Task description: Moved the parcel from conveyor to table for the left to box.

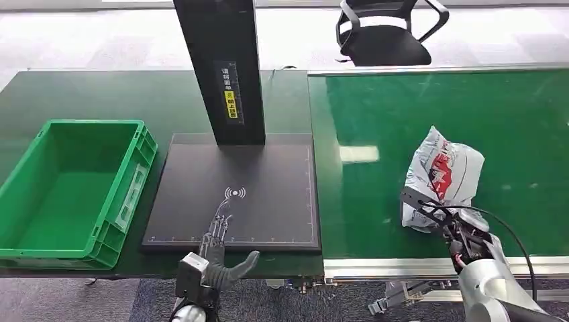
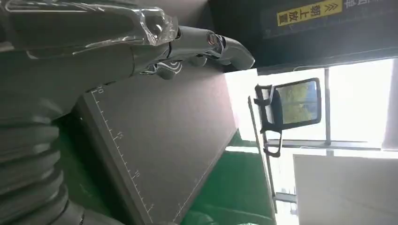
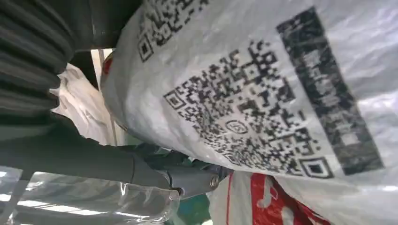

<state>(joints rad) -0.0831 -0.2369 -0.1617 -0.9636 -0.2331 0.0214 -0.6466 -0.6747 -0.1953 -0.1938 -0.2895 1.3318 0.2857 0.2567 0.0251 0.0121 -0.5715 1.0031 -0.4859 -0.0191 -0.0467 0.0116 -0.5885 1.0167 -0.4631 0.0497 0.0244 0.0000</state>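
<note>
A white plastic parcel (image 1: 444,176) with red print lies crumpled on the green conveyor (image 1: 402,114) at the right. My right hand (image 1: 455,231) grips its near edge. In the right wrist view the parcel (image 3: 263,93) with its printed codes sits right against the hand (image 3: 141,168), the fingers pressed under it. My left hand (image 1: 216,261) hovers at the near edge of the black pad (image 1: 268,194), fingers stretched out and apart, holding nothing. The left wrist view shows that hand (image 2: 117,51) above the pad (image 2: 164,136).
A green crate (image 1: 141,161) stands on the dark table to the left of the pad. A black column (image 1: 225,67) rises at the pad's far edge. An office chair (image 1: 386,30) stands beyond the conveyor. The conveyor's metal rail (image 1: 402,265) runs along its near side.
</note>
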